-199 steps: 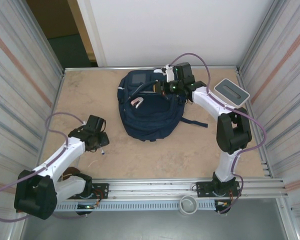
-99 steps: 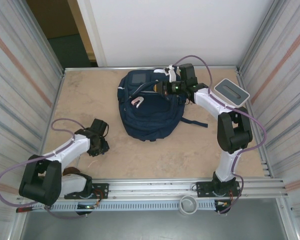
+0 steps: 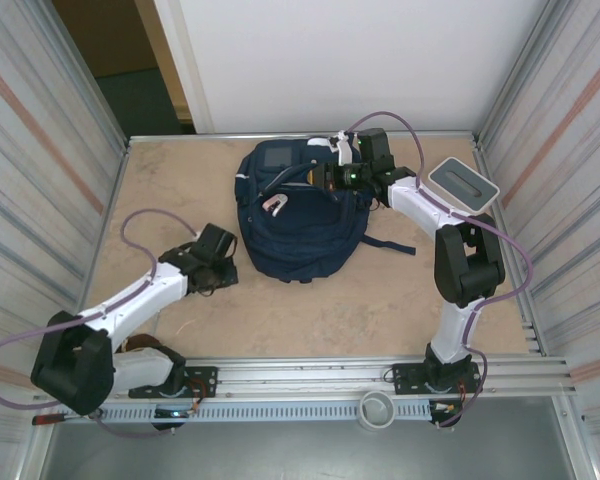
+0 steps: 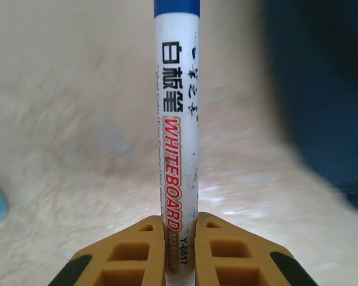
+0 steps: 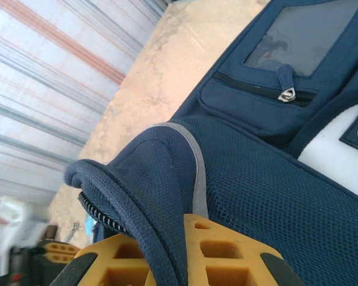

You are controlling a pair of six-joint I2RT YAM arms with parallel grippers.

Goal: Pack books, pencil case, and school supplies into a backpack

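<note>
The navy-blue backpack [image 3: 300, 215] lies at the back middle of the table. My right gripper [image 3: 327, 178] is shut on its upper edge; in the right wrist view the yellow fingers [image 5: 227, 250] pinch a fold of mesh fabric and zip of the backpack [image 5: 268, 173]. A small pink-and-pale stapler [image 3: 276, 203] rests at the bag's opening. My left gripper [image 3: 216, 268] hovers just left of the bag, shut on a pen [image 4: 179, 119] with a white barrel and blue cap, gripped between the pads [image 4: 137, 256]. The books and pencil case are out of view.
A white box with a grey top [image 3: 463, 184] sits at the back right. A bag strap [image 3: 390, 243] trails right across the table. Corrugated metal walls close in both sides. A white ring [image 3: 377, 410] sits on the front rail.
My left arm has swung right, from the table's left part towards the backpack, and its jaws have closed on the pen. The right gripper has barely moved.
</note>
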